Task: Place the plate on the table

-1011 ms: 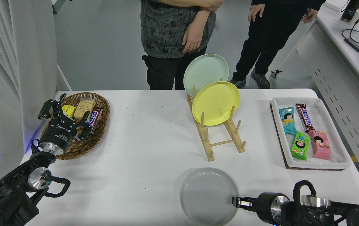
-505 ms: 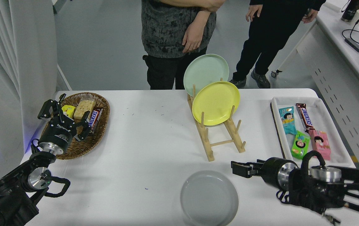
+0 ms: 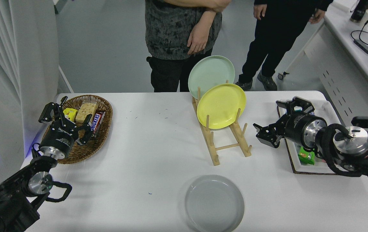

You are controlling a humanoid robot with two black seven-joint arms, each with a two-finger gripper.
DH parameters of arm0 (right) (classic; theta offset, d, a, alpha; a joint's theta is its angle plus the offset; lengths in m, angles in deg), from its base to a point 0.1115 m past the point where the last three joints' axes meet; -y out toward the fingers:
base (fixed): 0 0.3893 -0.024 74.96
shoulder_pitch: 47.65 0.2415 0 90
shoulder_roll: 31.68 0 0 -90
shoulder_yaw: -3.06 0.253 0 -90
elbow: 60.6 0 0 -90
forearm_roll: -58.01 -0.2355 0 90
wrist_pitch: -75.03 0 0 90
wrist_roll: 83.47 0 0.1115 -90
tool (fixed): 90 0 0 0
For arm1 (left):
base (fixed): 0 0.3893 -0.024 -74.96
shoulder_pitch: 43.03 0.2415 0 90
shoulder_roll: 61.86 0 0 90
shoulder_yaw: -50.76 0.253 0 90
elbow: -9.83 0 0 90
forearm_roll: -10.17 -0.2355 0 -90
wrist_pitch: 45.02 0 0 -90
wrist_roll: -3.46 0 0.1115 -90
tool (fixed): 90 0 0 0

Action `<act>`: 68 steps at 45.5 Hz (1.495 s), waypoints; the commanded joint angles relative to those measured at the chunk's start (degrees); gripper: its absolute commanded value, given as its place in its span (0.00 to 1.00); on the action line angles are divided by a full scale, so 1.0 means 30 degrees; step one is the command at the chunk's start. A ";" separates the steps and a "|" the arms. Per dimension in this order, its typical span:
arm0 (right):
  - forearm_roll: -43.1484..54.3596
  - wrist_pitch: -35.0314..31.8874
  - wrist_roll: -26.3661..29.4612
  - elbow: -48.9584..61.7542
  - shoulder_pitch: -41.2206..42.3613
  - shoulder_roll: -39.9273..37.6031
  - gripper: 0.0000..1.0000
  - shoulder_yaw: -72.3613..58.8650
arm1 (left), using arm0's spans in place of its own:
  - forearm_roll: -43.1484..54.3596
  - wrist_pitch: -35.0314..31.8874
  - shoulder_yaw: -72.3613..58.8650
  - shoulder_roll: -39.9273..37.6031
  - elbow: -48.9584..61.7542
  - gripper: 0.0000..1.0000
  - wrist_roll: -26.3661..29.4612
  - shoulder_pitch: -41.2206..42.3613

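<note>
The light-grey plate (image 3: 214, 203) lies flat on the white table (image 3: 151, 154) near its front edge, with nothing touching it. My right gripper (image 3: 272, 120) is open and empty, raised well above and to the right of the plate, in front of the white tray. My left gripper (image 3: 64, 117) is open and parked at the lower left over the wicker basket.
A wooden rack (image 3: 227, 141) holds a yellow plate (image 3: 221, 105) and a mint-green plate (image 3: 211, 74) upright. A wicker basket (image 3: 84, 129) of snacks sits at left, a white tray (image 3: 299, 161) of snacks at right. Two people stand at the far side.
My right gripper has moved away from the grey plate's right edge and risen up and to the right toward the tray. The plate stays flat on the table.
</note>
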 commanded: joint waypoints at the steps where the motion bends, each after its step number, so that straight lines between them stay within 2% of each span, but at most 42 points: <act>1: 0.8550 -0.2071 0.0484 0.3267 0.1761 0.0614 1.00 -0.1666 | 0.0014 0.0000 -0.0007 0.0001 0.0000 0.98 0.0015 0.0000; 5: 1.1160 -0.2835 0.0484 0.4381 0.1585 0.0615 1.00 -0.1520 | -0.0015 0.0000 -0.0007 0.0001 0.0000 0.98 0.0015 0.0000; 8: 1.4172 -0.3536 0.0484 0.6690 0.0535 0.0818 1.00 -0.0733 | 0.0014 0.0000 -0.0007 0.0001 0.0000 0.98 0.0015 0.0000; 11: 1.5732 -0.4153 0.0455 0.7955 -0.0404 0.1112 1.00 0.0410 | -0.0015 0.0000 -0.0006 0.0001 0.0000 0.98 0.0015 0.0000; 14: 1.7812 -0.4827 0.0455 0.9391 -0.2102 0.1113 1.00 0.2547 | 0.0014 0.0000 -0.0006 0.0001 0.0000 0.98 0.0015 0.0000; 17: 2.0647 -0.5675 0.0338 1.1086 -0.4995 0.1171 1.00 0.6257 | 0.0014 0.0000 0.0023 0.0001 0.0000 0.98 0.0015 0.0000; 23: 2.2736 -0.6643 0.0191 1.2878 -0.8575 0.1728 1.00 1.1332 | 0.0014 0.0000 0.0023 0.0001 0.0000 0.98 0.0015 0.0000; 31: 2.2856 -0.7904 0.0162 1.3905 -1.1450 0.2020 1.00 1.4474 | -0.0015 0.0000 -0.0006 0.0001 0.0000 0.98 0.0015 0.0000; 35: 2.2827 -0.8752 0.0191 1.4870 -1.2883 0.3071 1.00 1.6957 | 0.0014 0.0000 0.0023 0.0001 0.0000 0.98 0.0044 0.0000; 42: 2.2624 -0.8842 0.0191 1.5282 -1.5111 0.4478 1.00 2.0276 | -0.0015 0.0000 0.0023 0.0001 0.0000 0.98 0.0044 0.0000; 55: 2.2446 -0.8842 0.0191 1.5664 -1.6784 0.6033 1.00 2.2268 | -0.0015 0.0000 0.0023 0.0001 0.0000 0.98 0.0044 0.0000; 68: 2.0192 -0.9721 0.0191 1.5810 -1.6872 0.6679 1.00 2.2796 | -0.0015 0.0000 0.0023 0.0001 0.0000 0.98 0.0044 0.0058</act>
